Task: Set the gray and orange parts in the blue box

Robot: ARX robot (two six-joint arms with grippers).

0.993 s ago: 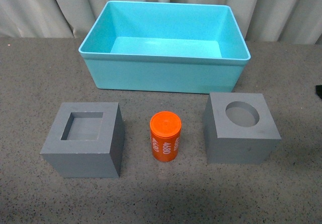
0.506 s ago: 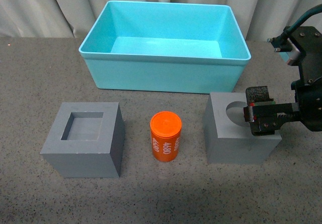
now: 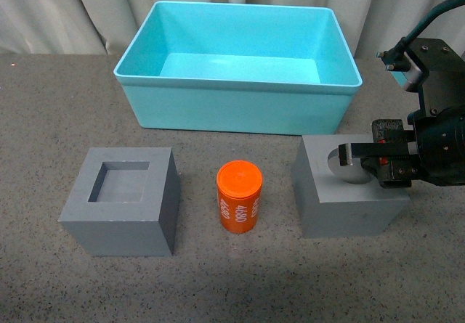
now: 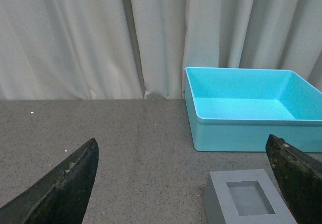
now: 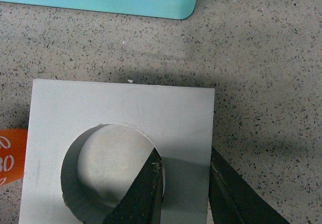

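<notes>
The turquoise blue box (image 3: 240, 98) stands empty at the back centre. The gray cube with the square recess (image 3: 123, 199) sits front left, the orange "4680" cylinder (image 3: 238, 197) in the middle. The gray cube with the round recess (image 3: 341, 199) sits front right. My right gripper (image 3: 378, 162) is shut on this cube's right wall, one finger inside the round recess (image 5: 148, 189), the other outside the cube. My left gripper (image 4: 186, 183) is open and empty, above the table near the square-recess cube (image 4: 249, 199); it is out of the front view.
The speckled gray table (image 3: 218, 279) carries everything. A pale curtain (image 3: 94, 11) hangs behind the box. The blue box also shows in the left wrist view (image 4: 246, 116) and the lower part of its front wall in the right wrist view (image 5: 100, 0).
My right arm came in from the right, lowered onto the round-recess cube and closed on its right wall. The cube has shifted slightly. Nothing else moved.
</notes>
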